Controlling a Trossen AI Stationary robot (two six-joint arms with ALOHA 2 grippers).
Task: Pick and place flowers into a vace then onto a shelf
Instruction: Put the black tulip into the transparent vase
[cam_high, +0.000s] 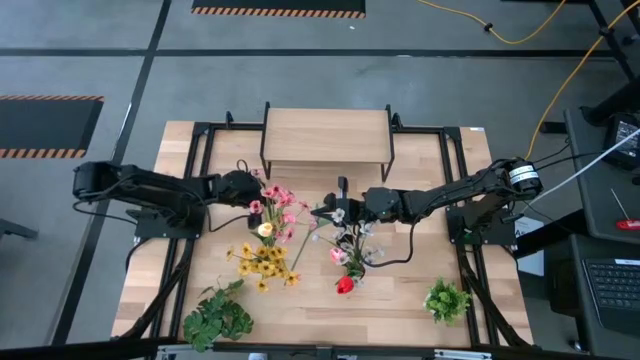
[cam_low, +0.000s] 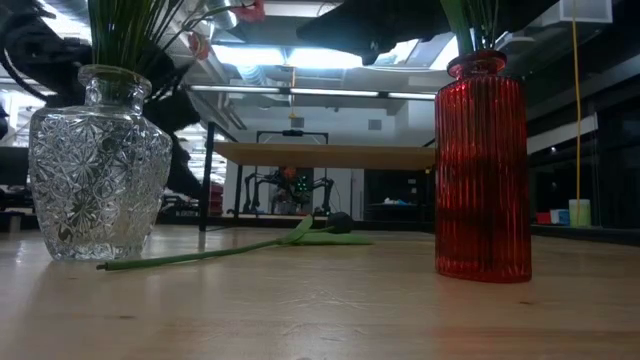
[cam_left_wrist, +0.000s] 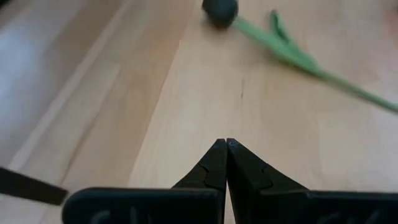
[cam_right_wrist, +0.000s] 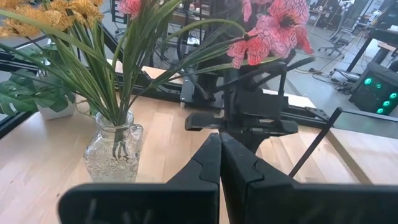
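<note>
One flower (cam_low: 250, 245) lies flat on the table between the two vases, its dark blossom (cam_left_wrist: 219, 11) toward the shelf (cam_high: 325, 140). A clear glass vase (cam_low: 98, 170) holds yellow and pink flowers (cam_high: 268, 235). A red vase (cam_low: 482, 170) holds more flowers (cam_high: 345, 262). My left gripper (cam_left_wrist: 225, 146) is shut and empty, low over bare wood to the left of the lying flower, pointing at its blossom. My right gripper (cam_right_wrist: 221, 140) is shut and empty, held above the table near the red vase, facing the left arm (cam_right_wrist: 242, 118).
Two leafy green plants stand near the front edge, one at the left (cam_high: 215, 318) and one at the right (cam_high: 446, 298). Black frame rails (cam_high: 200, 170) run along the table's sides. Bare wood lies between the vases and in front of the shelf.
</note>
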